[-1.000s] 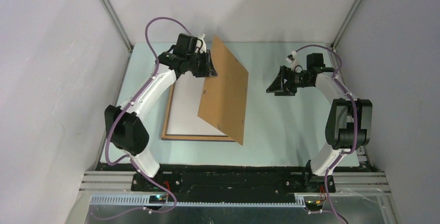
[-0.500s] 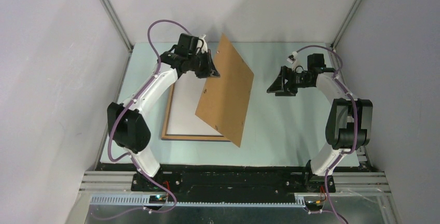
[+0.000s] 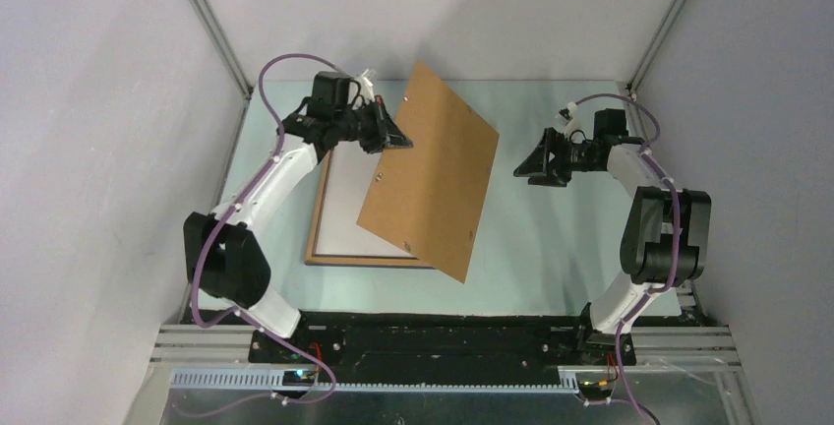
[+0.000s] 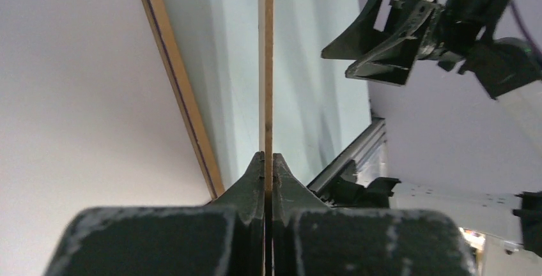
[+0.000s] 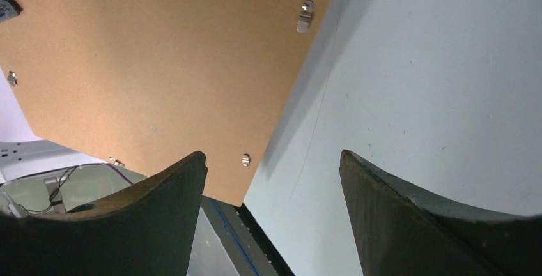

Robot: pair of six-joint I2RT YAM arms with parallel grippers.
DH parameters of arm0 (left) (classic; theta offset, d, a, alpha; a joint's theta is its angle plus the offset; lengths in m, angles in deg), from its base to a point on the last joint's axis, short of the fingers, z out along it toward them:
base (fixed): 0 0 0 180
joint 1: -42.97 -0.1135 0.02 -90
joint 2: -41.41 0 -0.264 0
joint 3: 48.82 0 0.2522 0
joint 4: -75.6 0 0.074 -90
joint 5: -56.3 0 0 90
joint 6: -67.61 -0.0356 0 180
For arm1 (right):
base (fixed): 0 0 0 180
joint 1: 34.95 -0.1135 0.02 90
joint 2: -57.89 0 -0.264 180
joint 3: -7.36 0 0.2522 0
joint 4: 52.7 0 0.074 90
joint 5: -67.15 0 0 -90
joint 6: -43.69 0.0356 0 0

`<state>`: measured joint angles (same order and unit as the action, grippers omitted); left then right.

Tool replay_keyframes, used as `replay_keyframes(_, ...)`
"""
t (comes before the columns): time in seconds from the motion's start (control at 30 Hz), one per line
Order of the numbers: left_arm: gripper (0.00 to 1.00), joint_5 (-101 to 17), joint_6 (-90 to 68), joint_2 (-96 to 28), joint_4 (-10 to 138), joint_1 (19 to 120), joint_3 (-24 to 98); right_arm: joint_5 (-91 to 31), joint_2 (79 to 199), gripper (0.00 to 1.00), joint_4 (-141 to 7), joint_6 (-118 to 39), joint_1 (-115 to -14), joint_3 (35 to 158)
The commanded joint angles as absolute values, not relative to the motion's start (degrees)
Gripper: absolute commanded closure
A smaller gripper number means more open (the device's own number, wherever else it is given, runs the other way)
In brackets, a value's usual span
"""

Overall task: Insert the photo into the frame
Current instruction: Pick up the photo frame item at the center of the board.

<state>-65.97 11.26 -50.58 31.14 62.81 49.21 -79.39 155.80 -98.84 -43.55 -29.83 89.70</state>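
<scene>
With the left gripper (image 3: 400, 141) clamped tight on the flat brown hardboard backing panel (image 3: 433, 189), keep it raised above the table while the right gripper (image 3: 523, 166) gapes empty.

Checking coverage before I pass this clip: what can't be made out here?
- Top view: the frame's right side, hidden under the raised backing board.
- Top view: whether the white sheet in it bears a print; only blank white shows.
- Left wrist view: the board's faces; it appears edge-on.
</scene>
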Motion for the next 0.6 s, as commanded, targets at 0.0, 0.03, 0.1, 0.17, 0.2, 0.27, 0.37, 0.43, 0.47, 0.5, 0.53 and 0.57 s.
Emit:
replay_keyframes(0.0, 1.0, -74.4, 17.5, -44.0, 44.1, 59.6, 45.4, -82.3, 152.1, 0.2, -94.7, -41.7, -29.4, 88.6)
replay_keyframes(0.03, 1.0, -75.6, 18.8, -43.5, 45.2, 58.8, 43.6, -82.5, 151.6, 0.2, -94.3, -41.5, -29.4, 88.3)
replay_keyframes(0.1, 1.0, -77.3, 20.6, -42.2, 48.8, 57.7, 40.7, -82.7, 150.9, 0.2, -93.6, -41.2, -29.4, 87.9)
replay_keyframes(0.17, 1.0, -79.0, 22.9, -40.6, 52.7, 56.1, 37.8, -83.1, 150.5, 0.2, -93.1, -40.9, -29.4, 87.6)
replay_keyframes(0.2, 1.0, -79.5, 23.9, -39.5, 55.9, 55.0, 36.7, -83.2, 150.5, 0.2, -93.0, -40.9, -29.3, 87.5)
replay_keyframes(0.27, 1.0, -82.2, 26.8, -37.8, 60.0, 53.3, 33.7, -83.4, 150.5, 0.2, -92.6, -40.7, -29.3, 87.4)
replay_keyframes(0.37, 1.0, -83.1, 27.1, -35.2, 61.2, 51.2, 31.2, -83.3, 150.8, 0.2, -92.4, -40.2, -29.5, 87.4)
replay_keyframes(0.43, 1.0, -83.2, 26.5, -32.4, 60.9, 48.8, 30.3, -82.3, 150.6, 0.2, -91.9, -39.6, -29.9, 87.1)
replay_keyframes(0.47, 1.0, -83.6, 26.3, -31.6, 60.5, 48.1, 30.0, -81.2, 150.0, 0.2, -91.3, -39.1, -30.1, 86.8)
replay_keyframes(0.5, 1.0, -83.9, 26.1, -30.5, 59.5, 46.5, 29.9, -79.5, 149.3, 0.2, -90.9, -38.8, -30.6, 86.6)
replay_keyframes(0.53, 1.0, -84.3, 25.3, -30.0, 58.6, 45.8, 30.1, -78.5, 148.8, 0.2, -90.3, -38.3, -30.9, 86.4)
replay_keyframes(0.57, 1.0, -84.5, 24.8, -29.1, 56.8, 44.1, 30.2, -76.4, 147.9, 0.2, -90.0, -38.0, -31.6, 86.3)
